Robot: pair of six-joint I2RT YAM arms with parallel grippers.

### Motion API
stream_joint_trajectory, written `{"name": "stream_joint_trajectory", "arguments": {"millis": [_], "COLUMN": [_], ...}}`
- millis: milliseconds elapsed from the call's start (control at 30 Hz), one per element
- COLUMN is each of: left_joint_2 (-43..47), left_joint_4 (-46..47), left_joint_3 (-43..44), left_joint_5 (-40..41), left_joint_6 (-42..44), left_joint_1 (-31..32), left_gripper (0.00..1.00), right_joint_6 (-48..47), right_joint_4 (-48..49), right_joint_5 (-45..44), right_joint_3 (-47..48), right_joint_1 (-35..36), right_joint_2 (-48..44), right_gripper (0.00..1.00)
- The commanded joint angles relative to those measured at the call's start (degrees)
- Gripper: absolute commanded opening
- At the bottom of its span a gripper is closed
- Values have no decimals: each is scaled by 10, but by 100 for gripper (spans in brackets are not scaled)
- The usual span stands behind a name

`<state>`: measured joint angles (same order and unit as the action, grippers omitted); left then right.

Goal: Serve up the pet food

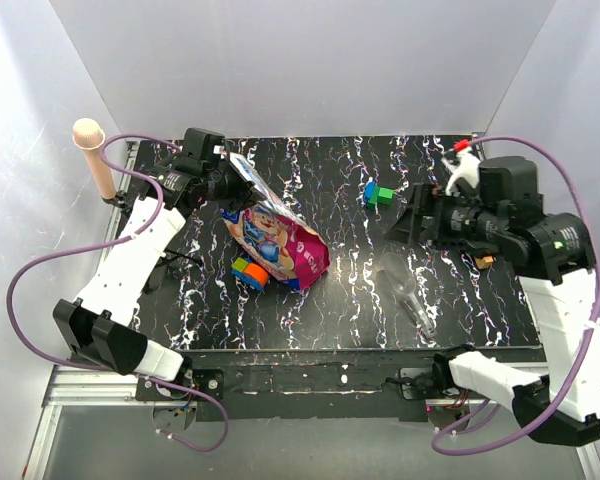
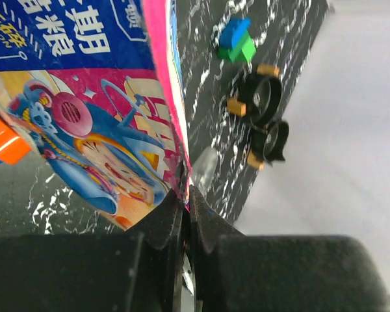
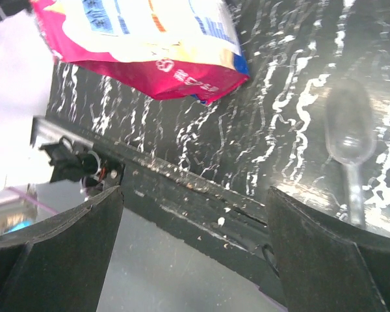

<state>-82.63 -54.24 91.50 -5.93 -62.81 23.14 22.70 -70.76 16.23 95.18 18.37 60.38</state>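
1. The black marbled table [image 1: 340,310] carries everything. The pet food bag [image 1: 280,240] stands left of centre, tilted, with its lower end on the surface and its top corner raised toward the left arm.
2. The bag looks like glossy, soft film. I judge it slippery and floppy, with loose contents that will shift and drag the low end down. The flat top seam is the sound place to hold it, and a second grip near the bottom corner would help with tipping.
3. The left gripper [image 2: 185,198] is pinched tight on the bag's pink edge, with film between its fingers.
4. The right gripper [image 3: 194,195] is spread wide and holds nothing. It hovers over the right side of the table.
5. A clear scoop [image 1: 405,285] lies between the bag and the right arm and is hard to make out against the marbling.
6. Two black bowls [image 2: 260,97] show only in the left wrist view. From above, the right arm covers them.
7. The toy blocks [image 1: 378,192] sit on either side of the bag.
8. No kibble is visible, and I cannot tell whether the bag is open.
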Motion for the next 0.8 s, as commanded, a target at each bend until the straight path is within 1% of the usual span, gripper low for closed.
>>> {"name": "stream_joint_trajectory", "arguments": {"millis": [0,167,300,367,533,567,667,767], "left_joint_2": [33,34,28,34,57,65,83,85], "left_joint_4": [74,89,113,123,132,132,124,114], "left_joint_3": [32,27,17,10,1,-4,-22,-28], "left_joint_5": [-136,-192,-253,-246,-211,-206,-197,-196], "left_joint_6": [42,66,52,39,10,6,-2,0], "left_joint_1": [-1,0,14,42,90,92,92,92], "left_gripper": [0,0,0,0,0,0,0,0], "right_joint_6": [30,37,58,78,87,87,71,60], "right_joint_4": [72,113,128,133,162,160,163,150], "right_joint_5": [-11,-23,-102,-131,-160,-177,-185,-211], "right_joint_3": [-10,-16,15,34,62,69,96,134], "right_joint_1": [81,152,229,250,292,296,312,329], "right_joint_2": [18,41,77,96,126,134,157,192], "right_gripper": [95,96,96,90,83,81,79,73]}}
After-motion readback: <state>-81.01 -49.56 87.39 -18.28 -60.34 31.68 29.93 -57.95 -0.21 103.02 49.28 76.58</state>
